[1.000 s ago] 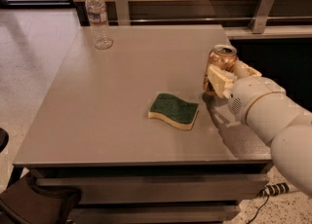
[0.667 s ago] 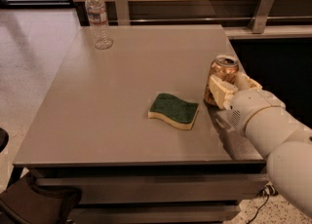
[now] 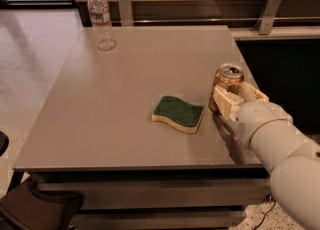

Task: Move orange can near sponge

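The orange can (image 3: 228,78), orange-gold with a silver top, stands upright at the right side of the table, just right of the sponge. The sponge (image 3: 178,113) lies flat, dark green on top over pale yellow foam. My gripper (image 3: 239,96) comes in from the right on a white arm, and its cream fingers (image 3: 225,102) are opening around the can's lower half. The can's base is at or just above the tabletop, with a small gap between it and the sponge's right edge.
A clear plastic water bottle (image 3: 101,19) stands at the far left corner of the grey table (image 3: 115,104). A wooden wall with metal brackets (image 3: 270,9) runs behind the table. The table's right edge is close to the can.
My gripper has lowered the can toward the tabletop beside the sponge. The sponge and the bottle have not moved.
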{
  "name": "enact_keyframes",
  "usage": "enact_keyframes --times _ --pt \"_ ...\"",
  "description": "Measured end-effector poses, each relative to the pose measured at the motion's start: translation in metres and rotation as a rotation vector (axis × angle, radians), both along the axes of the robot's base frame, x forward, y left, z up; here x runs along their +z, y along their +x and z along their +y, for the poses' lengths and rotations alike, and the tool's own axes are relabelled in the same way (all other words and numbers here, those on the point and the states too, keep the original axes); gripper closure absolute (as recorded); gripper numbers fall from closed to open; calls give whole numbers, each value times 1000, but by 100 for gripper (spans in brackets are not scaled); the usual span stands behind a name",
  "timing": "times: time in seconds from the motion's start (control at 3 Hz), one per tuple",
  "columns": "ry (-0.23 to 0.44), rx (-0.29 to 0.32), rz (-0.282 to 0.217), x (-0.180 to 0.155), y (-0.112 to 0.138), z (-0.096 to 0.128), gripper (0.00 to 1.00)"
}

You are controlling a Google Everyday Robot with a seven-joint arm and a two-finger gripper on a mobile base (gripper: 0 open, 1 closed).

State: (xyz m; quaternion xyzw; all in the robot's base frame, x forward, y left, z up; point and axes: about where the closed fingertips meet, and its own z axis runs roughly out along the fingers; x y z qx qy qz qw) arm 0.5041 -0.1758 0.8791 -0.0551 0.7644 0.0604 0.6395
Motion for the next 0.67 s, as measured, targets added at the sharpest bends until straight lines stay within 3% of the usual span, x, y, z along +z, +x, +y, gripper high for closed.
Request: enact_keyframes --times 0.33,0.67 --pt "-3 1 -2 1 0 1 50" --pt "-9 2 -5 4 0 3 20"
